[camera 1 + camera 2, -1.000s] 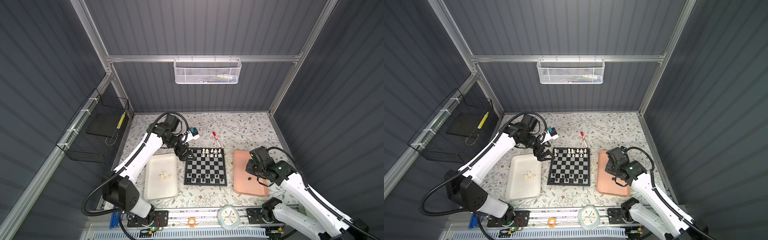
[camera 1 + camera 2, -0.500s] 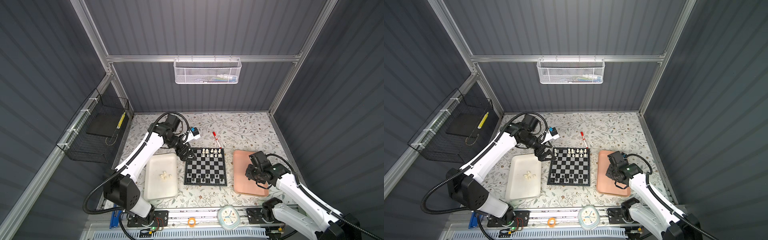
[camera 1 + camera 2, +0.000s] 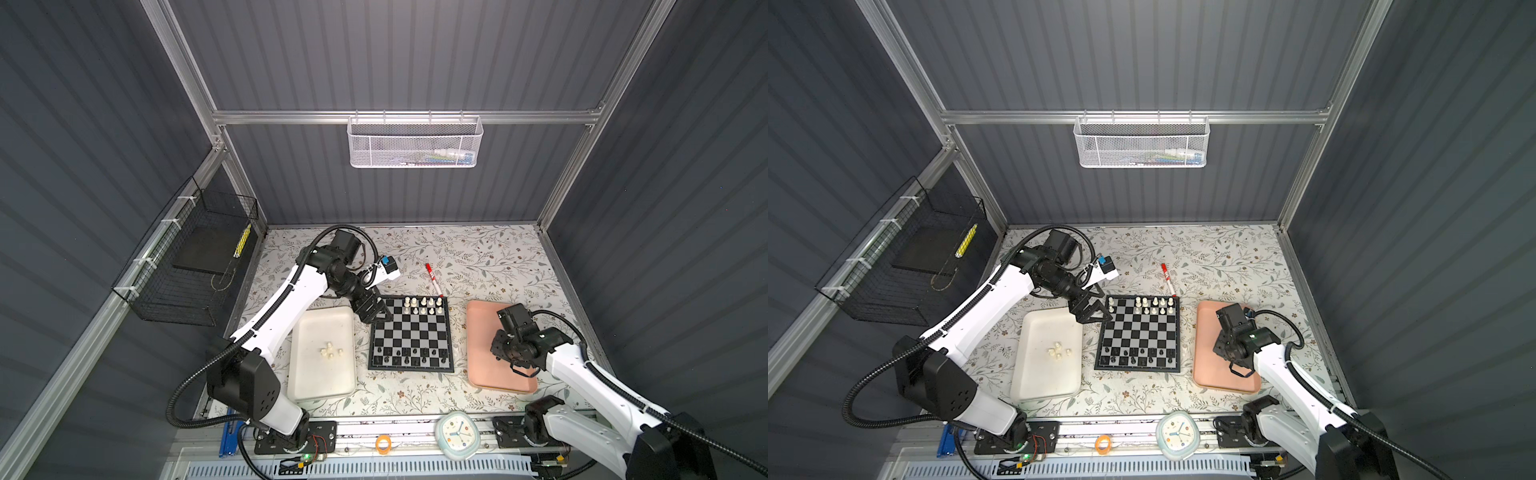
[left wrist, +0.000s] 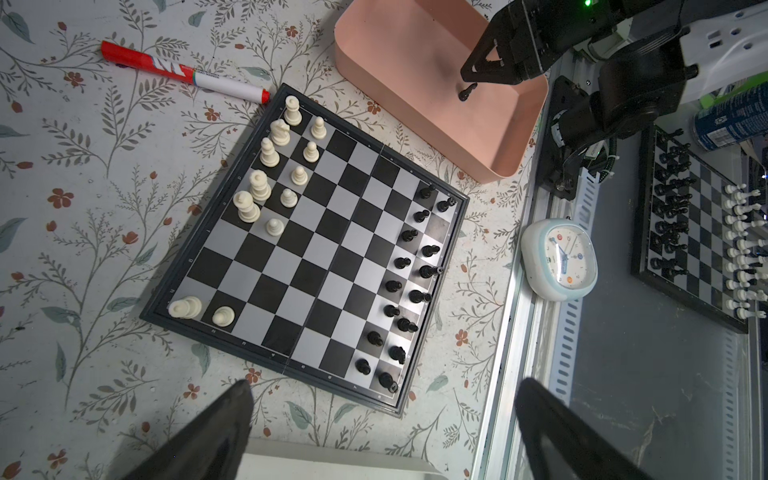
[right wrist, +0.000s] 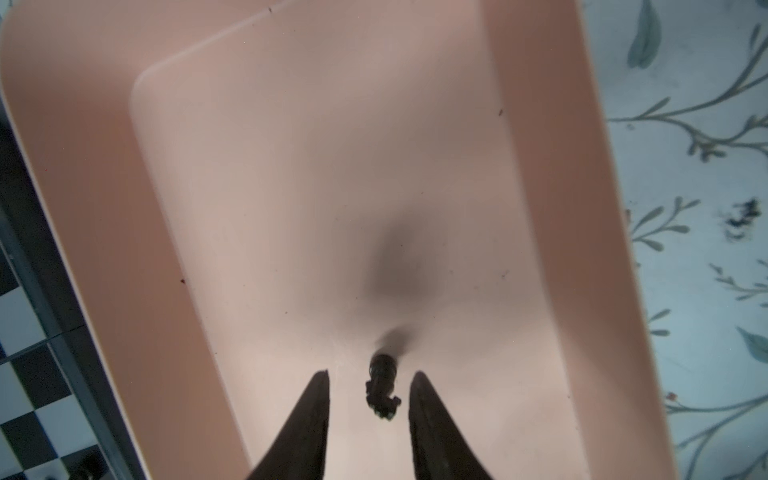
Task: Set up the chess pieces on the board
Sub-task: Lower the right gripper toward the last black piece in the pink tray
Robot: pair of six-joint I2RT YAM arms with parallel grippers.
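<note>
Black piece between parted right hand, clear of pink tray walls.

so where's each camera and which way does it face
Top views: high, facing down on the floral table; left gripper and right gripper show.
Left wrist: faces the small black and silver checked chessboard; its open fingers show.
Right wrist: over the pink rectangular plastic tray; open fingers flank a black chess piece.
Shared: both wrists see that piece.

Floral tabletop, white tray, board, pink tray, red marker, clock perhaps at its edge.
</note>
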